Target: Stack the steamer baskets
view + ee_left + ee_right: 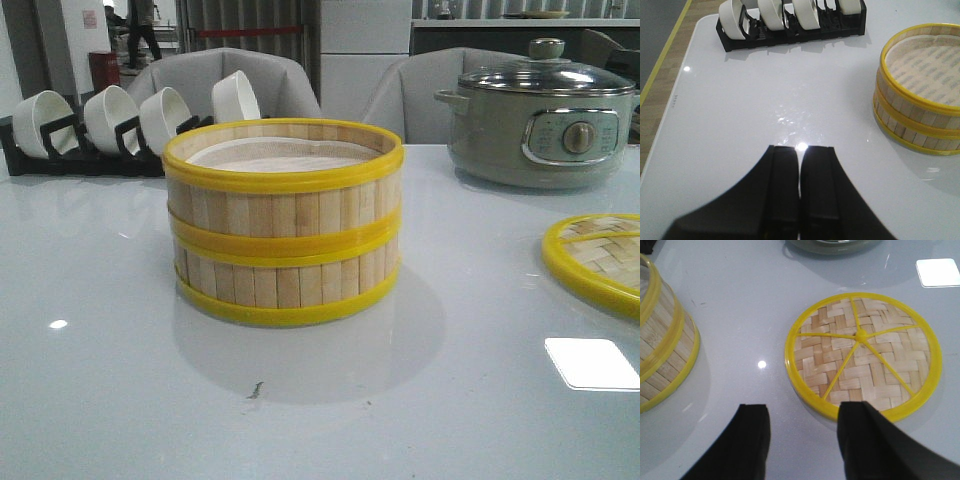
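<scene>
Two steamer baskets (283, 222) stand stacked one on the other in the middle of the white table, with a pale liner inside the top one. The stack also shows in the left wrist view (920, 95) and the right wrist view (662, 340). The woven yellow-rimmed lid (600, 258) lies flat on the table to the right of the stack, and shows in the right wrist view (863, 353). My left gripper (800, 152) is shut and empty above bare table left of the stack. My right gripper (802, 412) is open and empty, one finger over the lid's near rim.
A black rack with several white bowls (100, 125) stands at the back left, also in the left wrist view (790, 20). A grey-green electric pot with a glass lid (543, 120) stands at the back right. The table's left edge (670, 115) shows in the left wrist view.
</scene>
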You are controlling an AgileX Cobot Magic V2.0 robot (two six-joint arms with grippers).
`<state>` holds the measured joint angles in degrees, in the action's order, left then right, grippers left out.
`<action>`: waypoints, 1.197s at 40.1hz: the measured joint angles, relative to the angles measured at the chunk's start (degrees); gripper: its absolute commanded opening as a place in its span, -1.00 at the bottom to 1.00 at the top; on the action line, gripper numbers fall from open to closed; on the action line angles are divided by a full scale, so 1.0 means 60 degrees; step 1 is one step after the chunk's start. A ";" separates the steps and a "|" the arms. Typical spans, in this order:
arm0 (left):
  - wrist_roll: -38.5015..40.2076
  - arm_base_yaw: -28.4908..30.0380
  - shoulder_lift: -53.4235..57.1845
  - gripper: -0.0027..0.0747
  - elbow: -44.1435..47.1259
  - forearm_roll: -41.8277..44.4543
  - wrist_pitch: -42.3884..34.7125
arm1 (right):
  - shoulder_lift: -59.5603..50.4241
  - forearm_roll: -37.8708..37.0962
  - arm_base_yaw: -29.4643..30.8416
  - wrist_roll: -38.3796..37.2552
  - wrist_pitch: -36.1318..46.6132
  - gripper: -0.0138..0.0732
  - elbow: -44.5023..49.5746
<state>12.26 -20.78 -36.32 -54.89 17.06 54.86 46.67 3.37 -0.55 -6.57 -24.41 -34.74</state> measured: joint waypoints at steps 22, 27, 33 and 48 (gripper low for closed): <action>0.0000 0.0000 0.0000 -0.69 0.0000 0.0000 0.0000 | 0.2459 0.0033 0.0000 0.0000 -0.0799 0.29 -0.0738; 0.0000 0.0000 0.0000 -0.69 0.0000 0.0000 0.0000 | 0.3869 0.0033 0.0000 0.0000 -0.1237 0.29 -0.1870; 0.0000 0.0000 0.0000 -0.69 0.0000 0.0000 0.0000 | 0.5352 0.0033 0.0273 0.0000 -0.1697 0.29 -0.3346; 0.0000 0.0000 0.0000 -0.69 0.0000 0.0000 0.0000 | 0.7836 -0.0058 0.0986 0.0000 -0.2360 0.29 -0.5735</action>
<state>12.26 -20.78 -36.32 -54.89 17.06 54.86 93.69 3.02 5.37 -6.57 -38.57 -69.15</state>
